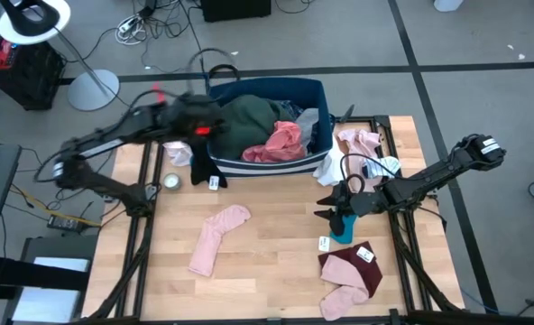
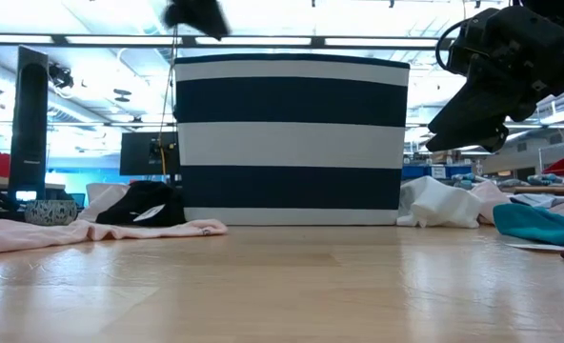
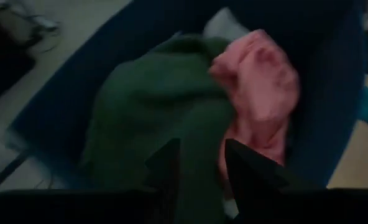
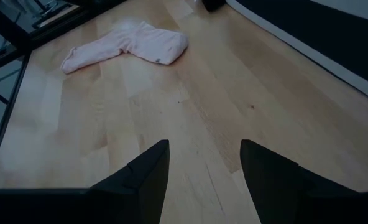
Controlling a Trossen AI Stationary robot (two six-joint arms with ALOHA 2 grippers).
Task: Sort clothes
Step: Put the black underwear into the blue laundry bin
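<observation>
Clothes: dark green top (image 1: 249,117) and pink garment (image 1: 279,142) piled in the striped bin (image 1: 276,167); pale pink piece (image 1: 217,237) flat mid-table; maroon item (image 1: 350,269) near the front edge.
Left gripper (image 3: 199,168): over the bin above the green top, fingers apart, holding nothing.
Right gripper (image 4: 204,171): over bare table (image 4: 202,93), jaws spread, empty.

Both arms are dark, near black, built of slim jointed segments. The left arm (image 1: 114,135) carries a small red marking near its wrist. The right arm (image 1: 438,171) has a pale band at its far joint and a looping black cable. Its fingers (image 4: 147,174) are black, tapered wedges.
</observation>
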